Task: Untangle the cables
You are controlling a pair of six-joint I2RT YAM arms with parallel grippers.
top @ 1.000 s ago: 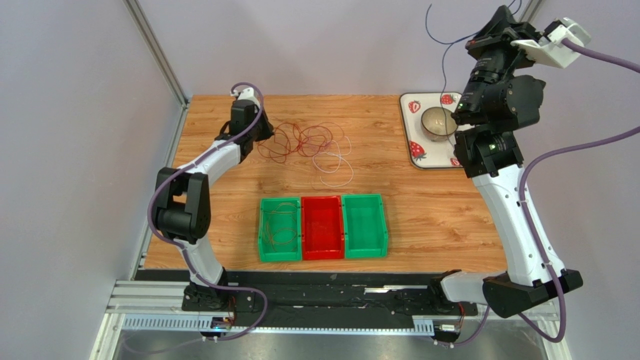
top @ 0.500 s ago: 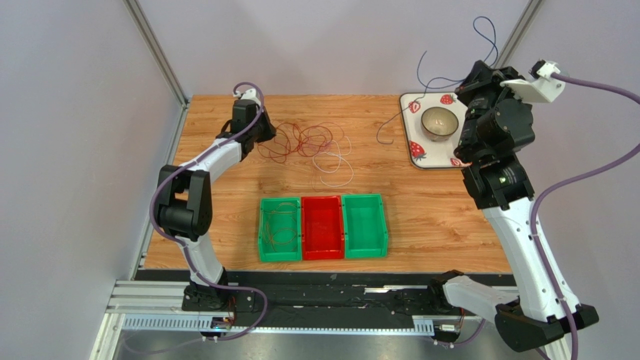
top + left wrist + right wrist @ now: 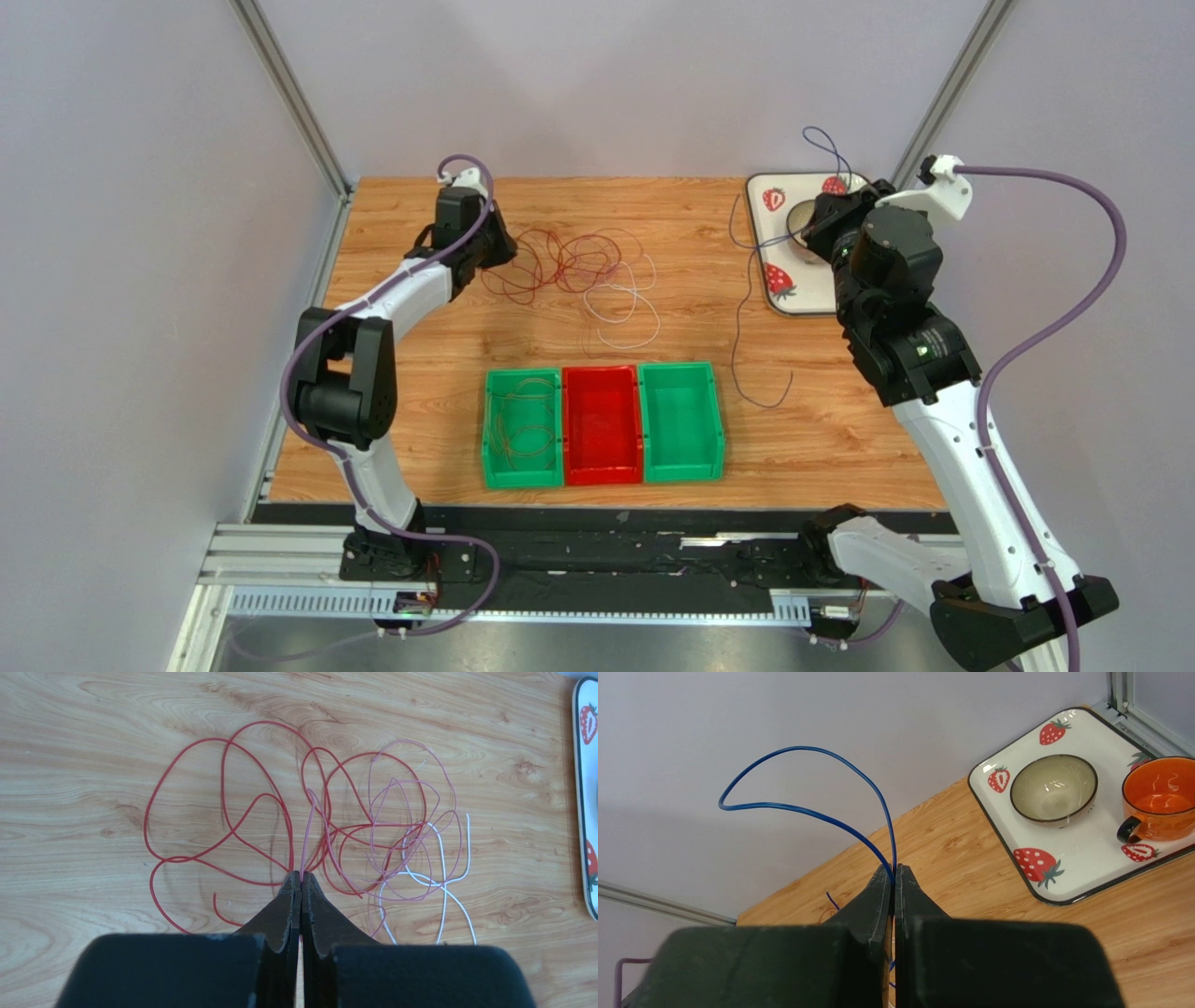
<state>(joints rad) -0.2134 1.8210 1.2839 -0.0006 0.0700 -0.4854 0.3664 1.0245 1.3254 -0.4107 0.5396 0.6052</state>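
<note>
Although one blue cable [image 3: 805,747] is already clear of the heap, most of the cables [image 3: 575,266] lie in a loose knot on the far left part of the table [image 3: 842,406], with red, pink and white loops crossing over one another. A brownish coil [image 3: 526,420] sits in the left green bin [image 3: 491,420], so by my reading one piece is sorted and one more is on its way. The red bin [image 3: 602,371] and the right green bin [image 3: 716,420] look bare, though a red strand would be hard to spot against the red one. Several strands remain to be pulled apart, so the job seems less than half done.

At the left edge of the knot, the left gripper [image 3: 300,876] is low over the wood with its jaws pressed together on a pink strand [image 3: 307,836], which runs straight up from the fingertips into the loops. Red loops spread to either side of the tips, and the white ones lie off to the right.

Well apart from the heap, the right gripper [image 3: 894,871] is raised above the strawberry tray [image 3: 776,287], clamped on the blue cable. That cable arches above the tips and trails down onto the table, ending beside the right green bin.
</note>
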